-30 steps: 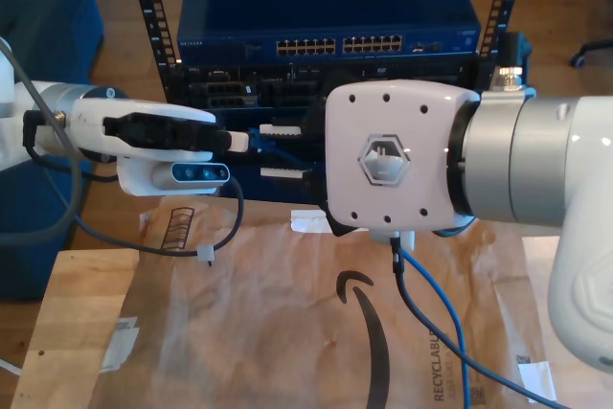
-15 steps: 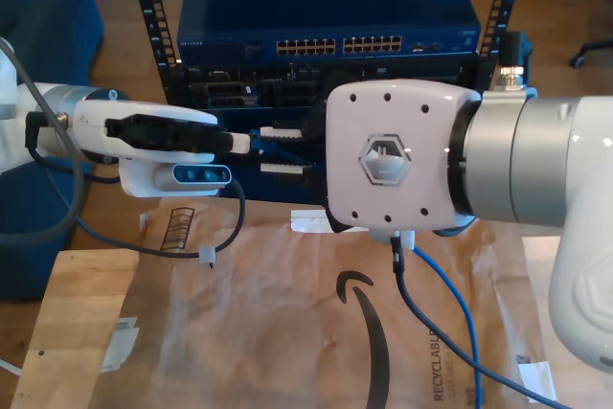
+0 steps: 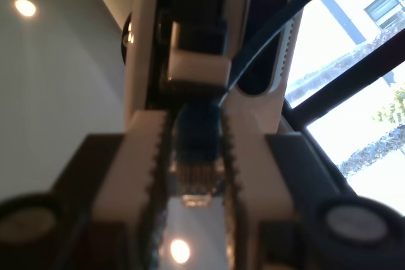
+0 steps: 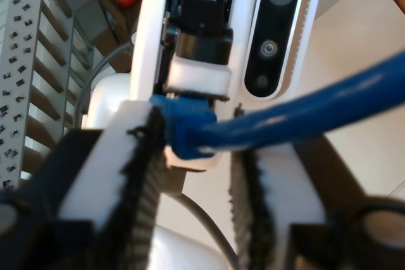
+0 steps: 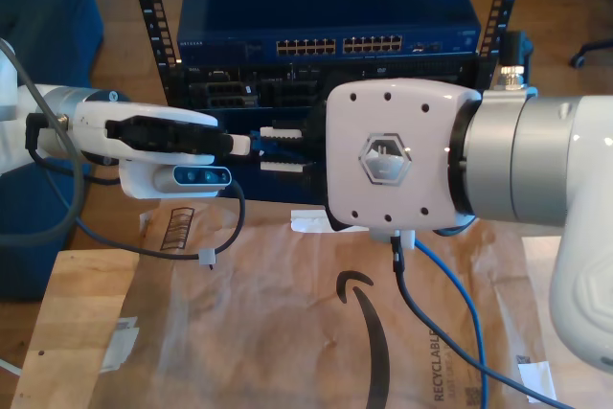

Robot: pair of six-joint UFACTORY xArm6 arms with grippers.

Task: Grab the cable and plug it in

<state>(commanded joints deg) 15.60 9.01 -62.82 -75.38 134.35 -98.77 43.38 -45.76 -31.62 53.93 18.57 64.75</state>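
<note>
First wrist view: my first gripper (image 3: 197, 175) clamps the cable (image 3: 197, 137) plug — my second gripper (image 4: 190, 156) pinches the cable too.

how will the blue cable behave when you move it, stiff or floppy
Probably floppy: the cable trails in a loose curve over the brown paper. Likely light, being thin. Its plug, clamped in my first claw, looks small and rigid, perhaps prone to twisting.

We see a dark blue network switch (image 5: 326, 9) with two blocks of ports on top of a black rack (image 5: 153, 16); below lies a brown paper mailer (image 5: 287, 332) on a wooden table (image 5: 67, 332); blue upholstery (image 5: 48, 7) stands behind.
</note>
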